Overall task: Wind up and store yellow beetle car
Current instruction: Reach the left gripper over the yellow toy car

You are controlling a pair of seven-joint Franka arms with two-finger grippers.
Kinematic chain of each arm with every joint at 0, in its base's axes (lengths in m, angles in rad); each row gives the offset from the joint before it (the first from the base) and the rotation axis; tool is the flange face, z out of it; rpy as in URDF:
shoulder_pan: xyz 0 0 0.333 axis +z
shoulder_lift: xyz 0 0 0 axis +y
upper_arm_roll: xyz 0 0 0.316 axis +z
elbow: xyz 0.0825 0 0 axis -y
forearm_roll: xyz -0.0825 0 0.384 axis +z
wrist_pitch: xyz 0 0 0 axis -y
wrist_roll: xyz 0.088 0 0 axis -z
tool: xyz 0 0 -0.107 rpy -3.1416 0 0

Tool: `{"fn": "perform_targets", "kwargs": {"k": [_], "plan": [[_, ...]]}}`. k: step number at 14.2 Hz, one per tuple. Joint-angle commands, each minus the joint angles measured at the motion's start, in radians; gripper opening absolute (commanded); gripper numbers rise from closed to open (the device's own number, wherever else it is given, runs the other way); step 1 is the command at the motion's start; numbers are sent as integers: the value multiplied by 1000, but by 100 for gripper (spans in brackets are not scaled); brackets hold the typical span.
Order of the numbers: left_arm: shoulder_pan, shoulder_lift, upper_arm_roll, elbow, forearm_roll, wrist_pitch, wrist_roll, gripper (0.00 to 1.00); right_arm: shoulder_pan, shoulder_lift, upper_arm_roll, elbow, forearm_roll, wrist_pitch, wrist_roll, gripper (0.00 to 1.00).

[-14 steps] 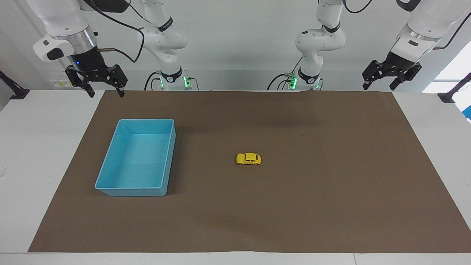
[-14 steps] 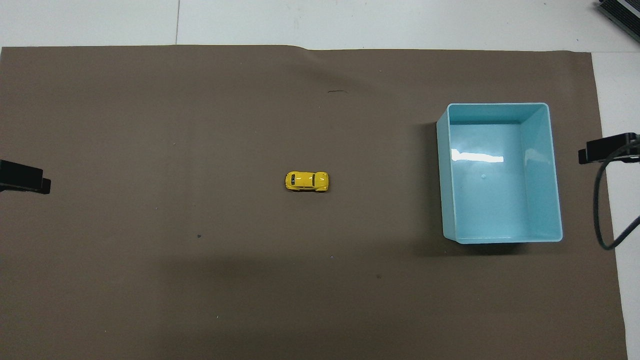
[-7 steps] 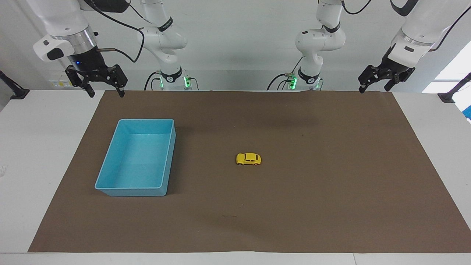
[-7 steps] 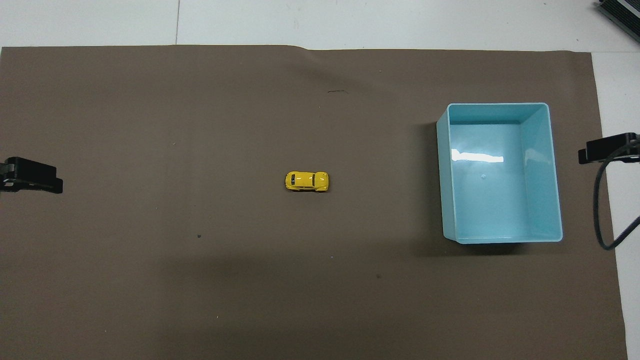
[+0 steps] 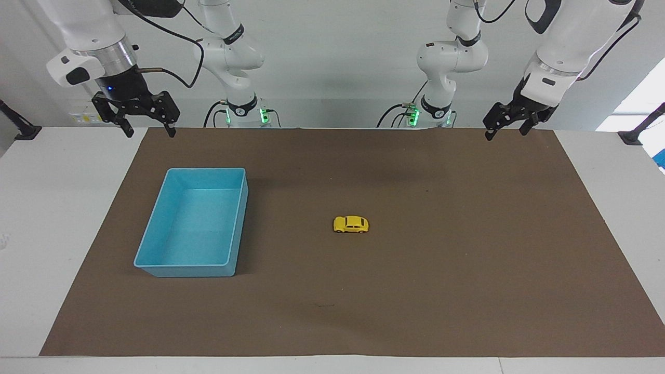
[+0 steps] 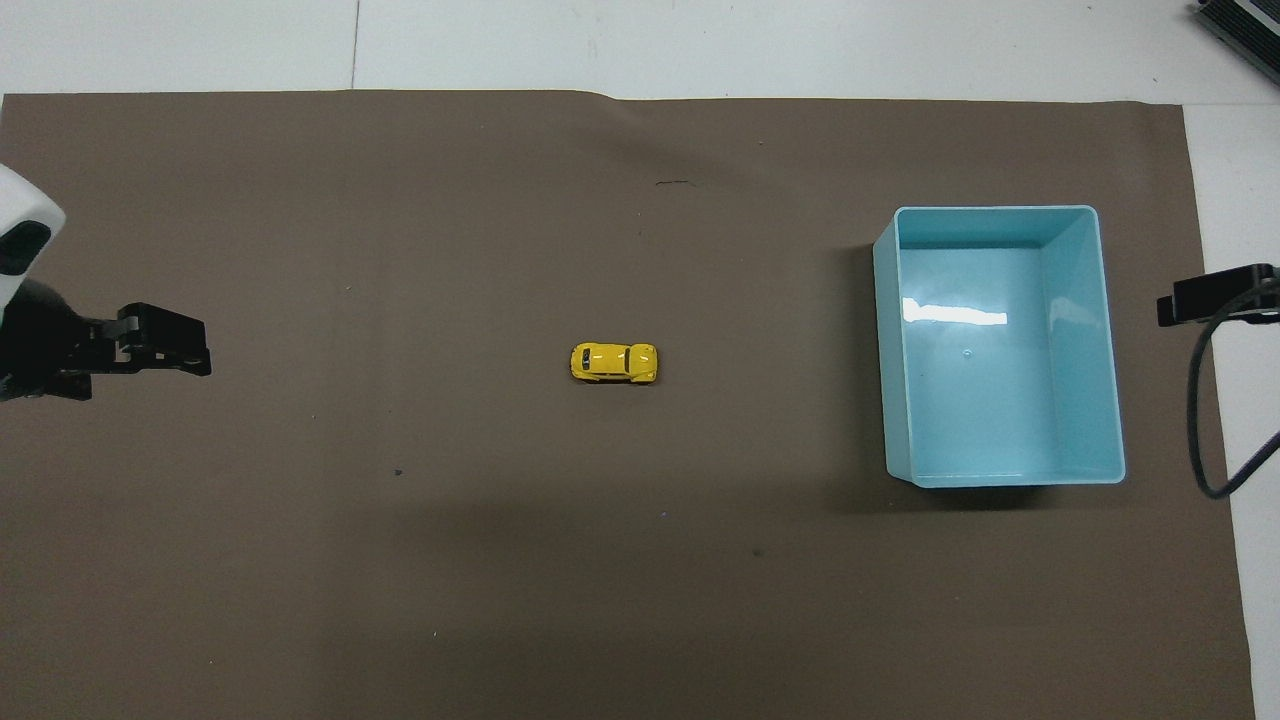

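The mat (image 5: 467,270) covers most of the table and carries everything. The bin (image 5: 156,228) sits empty on it, below and out from the right gripper (image 5: 147,131), which waits raised with fingers spread and holding nothing, probably ready to receive or drop. The left gripper (image 5: 506,130) hangs over the mat's edge at its own end, fingers apart and empty, likely the one meant to fetch. The car (image 5: 351,224) stands on its wheels mid-mat, well apart from both sets of fingers, untouched.
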Motion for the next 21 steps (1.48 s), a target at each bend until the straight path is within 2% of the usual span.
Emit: {"fn": "perform_targets", "kwargs": {"k": [1, 6, 10, 14, 17, 21], "plan": [[-27, 0, 13, -26, -7, 41, -79, 100, -8, 8, 10, 15, -3, 24, 25, 100], [-71, 1, 13, -69, -30, 99, -263, 100, -8, 7, 8, 13, -4, 22, 22, 100], [-140, 1, 13, -118, -30, 223, -611, 100, -8, 5, 8, 10, -3, 19, 22, 100], [-160, 30, 11, -120, -55, 263, -852, 100, -8, 5, 8, 10, 0, 22, 22, 100], [-212, 60, 11, -118, -65, 364, -1148, 100, -8, 5, 11, 10, 0, 19, 22, 100], [-245, 98, 13, -117, -92, 418, -1306, 100, -8, 5, 13, 11, 0, 19, 22, 100]]}}
